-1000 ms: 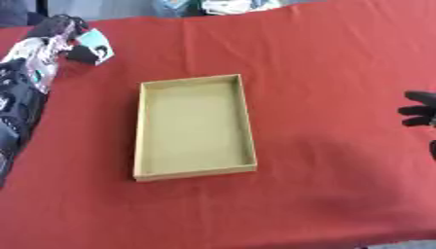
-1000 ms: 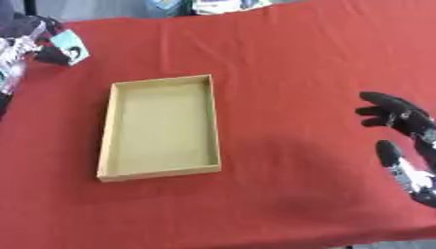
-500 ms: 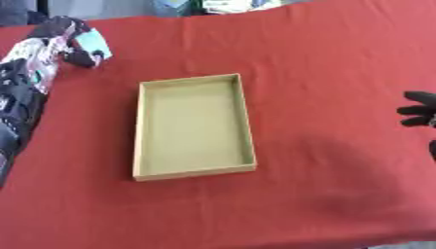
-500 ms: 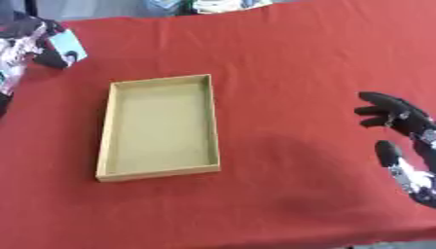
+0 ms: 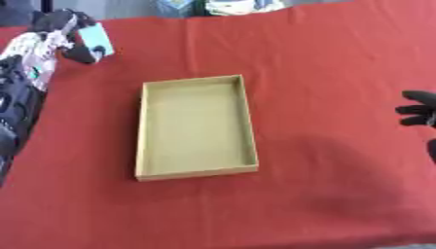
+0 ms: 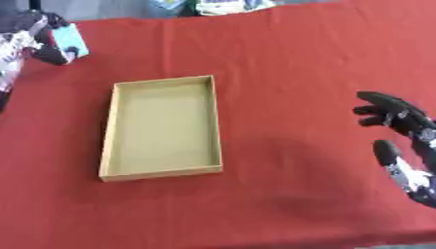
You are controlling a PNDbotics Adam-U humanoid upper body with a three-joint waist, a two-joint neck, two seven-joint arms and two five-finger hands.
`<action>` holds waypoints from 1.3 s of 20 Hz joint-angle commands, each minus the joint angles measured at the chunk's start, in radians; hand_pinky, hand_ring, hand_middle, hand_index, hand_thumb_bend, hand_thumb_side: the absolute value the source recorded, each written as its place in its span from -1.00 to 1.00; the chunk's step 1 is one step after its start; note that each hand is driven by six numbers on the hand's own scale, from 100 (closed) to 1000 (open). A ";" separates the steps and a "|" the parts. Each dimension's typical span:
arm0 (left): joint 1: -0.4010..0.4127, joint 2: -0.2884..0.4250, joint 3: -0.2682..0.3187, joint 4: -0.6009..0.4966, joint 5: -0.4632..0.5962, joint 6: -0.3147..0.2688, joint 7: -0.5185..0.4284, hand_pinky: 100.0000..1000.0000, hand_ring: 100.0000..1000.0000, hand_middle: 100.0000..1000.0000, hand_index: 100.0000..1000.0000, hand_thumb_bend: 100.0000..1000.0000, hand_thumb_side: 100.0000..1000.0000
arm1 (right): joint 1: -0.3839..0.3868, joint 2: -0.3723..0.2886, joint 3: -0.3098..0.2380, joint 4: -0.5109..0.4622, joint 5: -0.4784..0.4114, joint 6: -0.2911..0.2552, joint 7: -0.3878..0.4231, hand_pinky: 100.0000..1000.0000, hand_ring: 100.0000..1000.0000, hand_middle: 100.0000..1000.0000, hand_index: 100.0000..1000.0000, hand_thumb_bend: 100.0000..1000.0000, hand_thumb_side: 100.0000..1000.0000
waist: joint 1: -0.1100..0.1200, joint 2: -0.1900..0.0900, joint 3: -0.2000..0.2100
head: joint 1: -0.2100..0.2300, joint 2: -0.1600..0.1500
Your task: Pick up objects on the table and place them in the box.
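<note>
No lettering to call anywhere — the light-blue card (image 5: 94, 38) near the tabletop's far left corner is too blurred to show print, and the tan box (image 5: 197, 127) shows plain walls, no label, brand or number.

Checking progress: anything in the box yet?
No. The box shows only its bare tan floor; the left hand holds a light blue object at the far left.
</note>
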 commanded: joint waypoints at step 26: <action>0.089 0.050 -0.449 -0.695 0.371 -0.259 -0.301 0.17 -0.07 -0.03 0.55 -0.78 -0.79 | -0.015 -0.012 -0.010 -0.012 -0.013 0.009 0.004 0.51 0.70 0.86 0.98 -1.00 0.52 | 0.004 -0.021 0.010 | -0.007 -0.002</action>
